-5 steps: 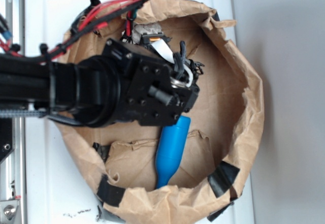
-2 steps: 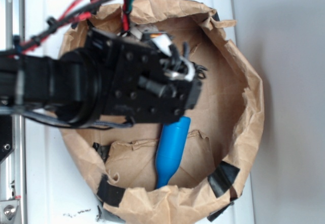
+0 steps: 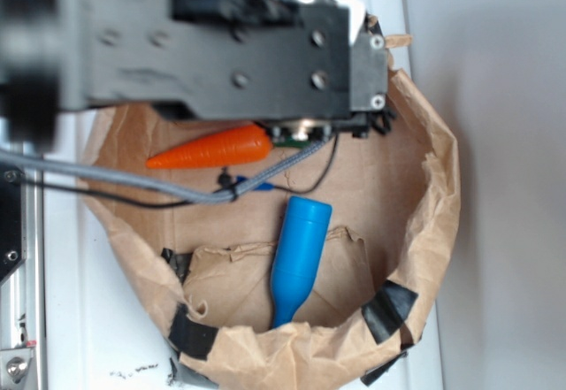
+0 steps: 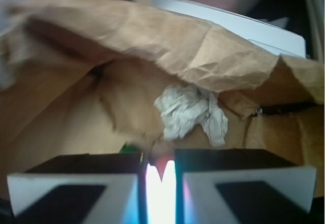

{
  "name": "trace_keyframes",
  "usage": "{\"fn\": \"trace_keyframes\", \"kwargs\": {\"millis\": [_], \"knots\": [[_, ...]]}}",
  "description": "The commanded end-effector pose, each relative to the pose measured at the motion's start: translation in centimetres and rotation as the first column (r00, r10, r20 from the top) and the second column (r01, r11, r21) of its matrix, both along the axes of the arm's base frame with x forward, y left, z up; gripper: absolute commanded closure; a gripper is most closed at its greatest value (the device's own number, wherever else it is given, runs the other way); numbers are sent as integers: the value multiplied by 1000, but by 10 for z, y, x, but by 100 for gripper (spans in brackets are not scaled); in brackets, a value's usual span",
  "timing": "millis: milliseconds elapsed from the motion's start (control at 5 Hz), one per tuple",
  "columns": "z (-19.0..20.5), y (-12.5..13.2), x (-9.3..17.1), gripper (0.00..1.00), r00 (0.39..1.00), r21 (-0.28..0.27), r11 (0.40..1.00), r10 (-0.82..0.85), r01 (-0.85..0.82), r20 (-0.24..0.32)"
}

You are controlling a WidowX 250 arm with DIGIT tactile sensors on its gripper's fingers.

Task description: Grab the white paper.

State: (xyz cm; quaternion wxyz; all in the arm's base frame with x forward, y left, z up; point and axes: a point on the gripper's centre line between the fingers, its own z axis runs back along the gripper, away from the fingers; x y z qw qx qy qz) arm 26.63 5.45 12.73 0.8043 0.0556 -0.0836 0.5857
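Note:
The white paper shows only in the wrist view, a crumpled off-white ball lying inside the brown paper bag, tucked under its folded rim. It sits ahead of my gripper and a little to the right, apart from it. The jaws stand almost together with only a thin bright slit and nothing held between them. In the exterior view the blurred black arm fills the top and hides the paper.
An orange carrot and a blue bottle lie in the bag, which has black tape patches on its rim. The bag rests on a white surface. A grey cable crosses the bag.
The arm has shifted toward the top of the exterior view and now looks larger and blurred. The orange carrot, covered before, is now uncovered. The blue bottle has not moved.

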Motion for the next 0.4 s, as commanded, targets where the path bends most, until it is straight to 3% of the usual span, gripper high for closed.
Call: {"fn": "trace_keyframes", "kwargs": {"millis": [0, 200], "knots": [[28, 11, -5, 82, 998, -19, 999, -44, 45, 53], [16, 17, -4, 0, 993, 26, 993, 114, -115, 21]]}}
